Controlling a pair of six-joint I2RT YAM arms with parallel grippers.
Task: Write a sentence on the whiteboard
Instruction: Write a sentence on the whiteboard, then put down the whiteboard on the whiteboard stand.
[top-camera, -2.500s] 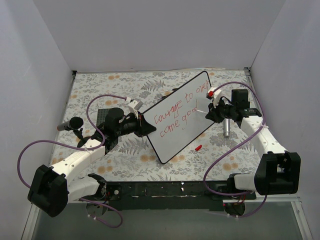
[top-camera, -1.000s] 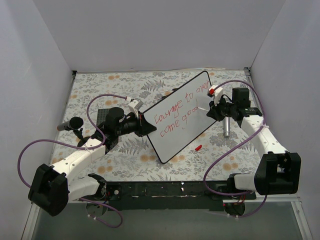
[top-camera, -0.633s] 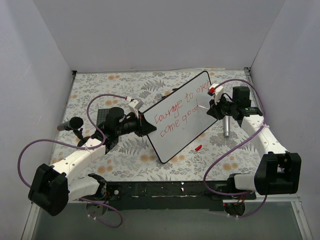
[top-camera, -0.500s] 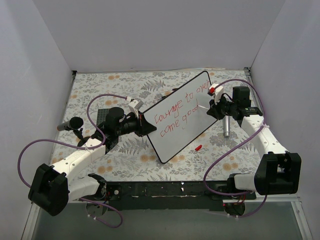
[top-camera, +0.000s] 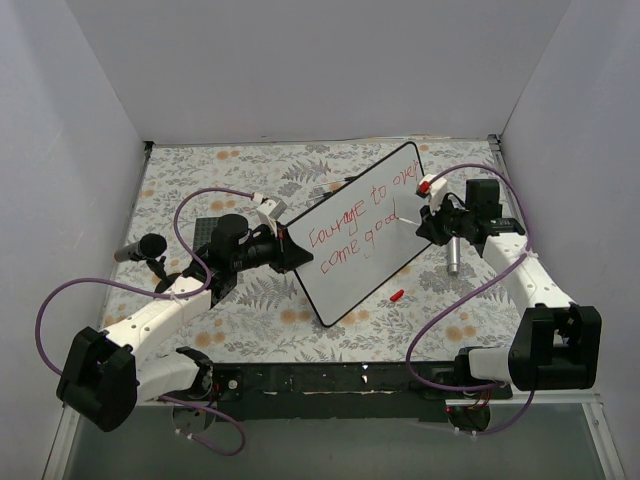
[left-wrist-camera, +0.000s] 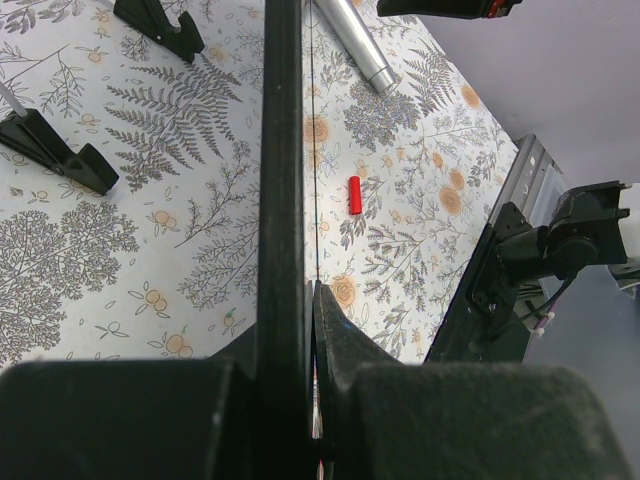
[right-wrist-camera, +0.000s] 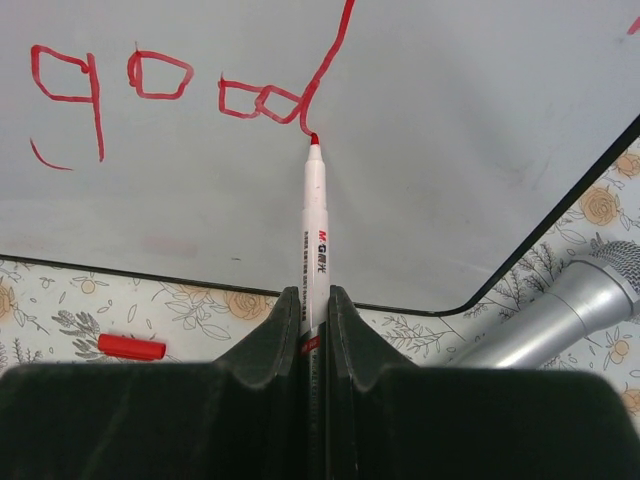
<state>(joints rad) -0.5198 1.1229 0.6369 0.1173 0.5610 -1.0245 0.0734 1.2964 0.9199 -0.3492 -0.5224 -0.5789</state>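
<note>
The whiteboard (top-camera: 352, 278) stands tilted in the middle of the table. On it is the sentence (top-camera: 360, 222), two slanted lines of red handwriting. My left gripper (top-camera: 289, 250) is shut on the whiteboard's left edge, and the left wrist view shows that edge (left-wrist-camera: 282, 150) end-on between the fingers. My right gripper (right-wrist-camera: 314, 298) is shut on a white marker (right-wrist-camera: 314, 225). The marker's red tip (right-wrist-camera: 313, 138) touches the board at the foot of the last letter of "good" (right-wrist-camera: 160, 85). From above, the right gripper (top-camera: 421, 224) sits at the board's right side.
A red marker cap (top-camera: 397, 295) lies on the floral cloth just below the board. A silver microphone (top-camera: 452, 256) lies by the right arm and a black microphone (top-camera: 140, 248) at the far left. Black board feet (left-wrist-camera: 55, 150) lie loose behind the board.
My right gripper has shifted slightly left and down with the marker, along the last letter's stroke. The left arm and the board have stayed still.
</note>
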